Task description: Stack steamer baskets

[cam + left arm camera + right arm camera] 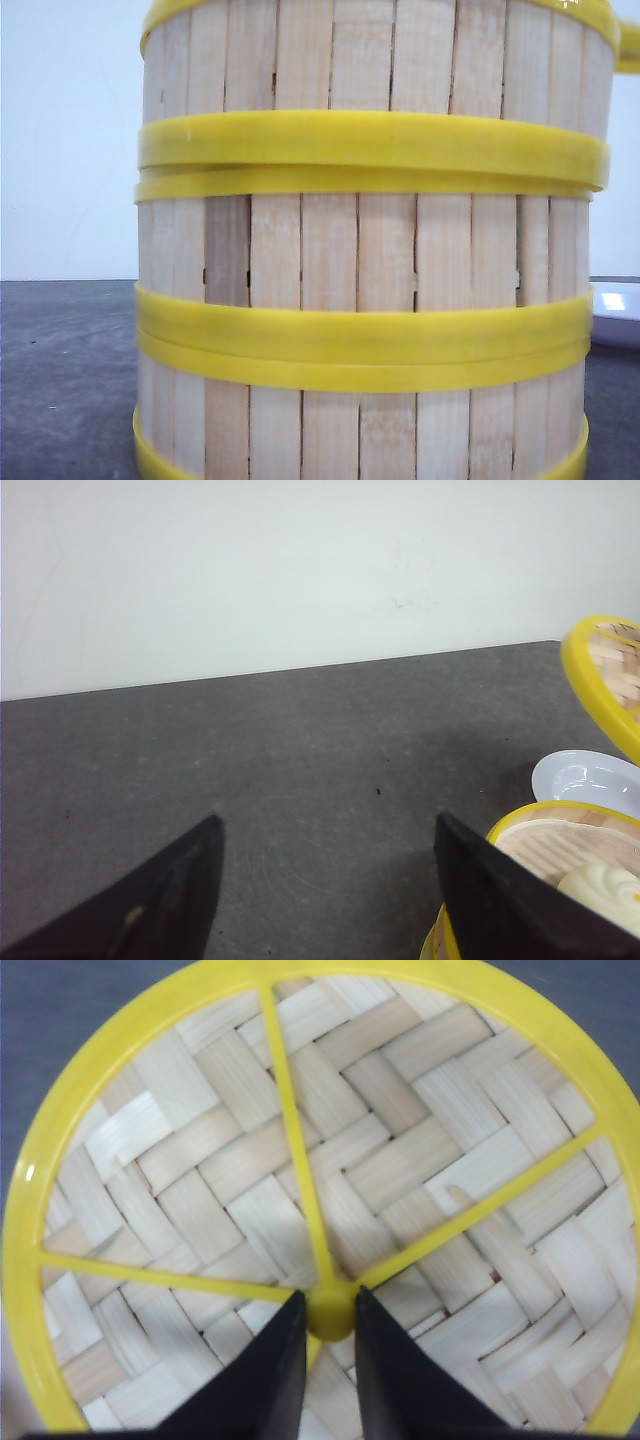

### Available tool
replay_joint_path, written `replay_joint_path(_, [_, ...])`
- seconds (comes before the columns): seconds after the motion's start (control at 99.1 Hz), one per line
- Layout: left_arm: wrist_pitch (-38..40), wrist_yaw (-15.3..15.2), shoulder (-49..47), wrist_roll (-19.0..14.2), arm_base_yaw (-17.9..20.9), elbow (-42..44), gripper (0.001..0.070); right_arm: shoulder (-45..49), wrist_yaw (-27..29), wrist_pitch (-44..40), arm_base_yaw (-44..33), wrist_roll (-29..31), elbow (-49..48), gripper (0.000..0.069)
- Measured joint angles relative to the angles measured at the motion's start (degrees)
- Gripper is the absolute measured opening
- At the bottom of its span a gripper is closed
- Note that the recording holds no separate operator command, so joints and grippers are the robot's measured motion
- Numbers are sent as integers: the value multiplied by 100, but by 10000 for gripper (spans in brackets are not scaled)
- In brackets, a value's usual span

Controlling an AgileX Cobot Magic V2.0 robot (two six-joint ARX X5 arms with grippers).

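Observation:
Three steamer baskets stand stacked and fill the front view: the top one (380, 60), the middle one (370, 250) and the bottom one (360, 430), their yellow rims meeting. Neither gripper shows there. In the left wrist view, my left gripper (327, 825) hangs open over bare table, one finger beside the rim of an open steamer basket (540, 845) that holds a white bun (605, 890). My right gripper (330, 1300) is shut on the yellow centre knob (330, 1318) of the flat woven lid (400, 1140).
A white plate (585, 780) lies on the dark grey table (300, 750) just behind the open basket. The lid's yellow rim (600, 670) shows in the air above it. A pale wall backs the table. A white object (615, 315) sits right of the stack.

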Motion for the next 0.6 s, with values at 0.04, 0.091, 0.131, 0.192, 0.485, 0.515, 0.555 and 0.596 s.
replay_joint_path(0.04, [0,0,0,0,0,0,397,-4,-83,-289,120,0,107,50])
replay_joint_path(0.091, [-2,-2,0,0,0,0,397,-17,-122,-450,273,-4,131,50])
replay_joint_path(0.131, [4,0,0,0,0,0,397,-17,-127,-452,391,-9,129,50])
replay_joint_path(0.192, [15,0,0,0,0,0,397,-15,-136,-455,568,-4,105,50])
replay_joint_path(0.485, [39,0,11,0,0,-2,397,11,-520,-455,1766,304,103,50])
replay_joint_path(0.515, [39,0,11,0,0,-2,397,24,-516,-455,1902,332,103,50])
replay_joint_path(0.555, [39,0,11,0,0,-2,397,35,-468,-455,2076,372,103,50])
replay_joint_path(0.596, [37,0,11,0,0,-2,397,52,-374,-455,2240,411,103,50])
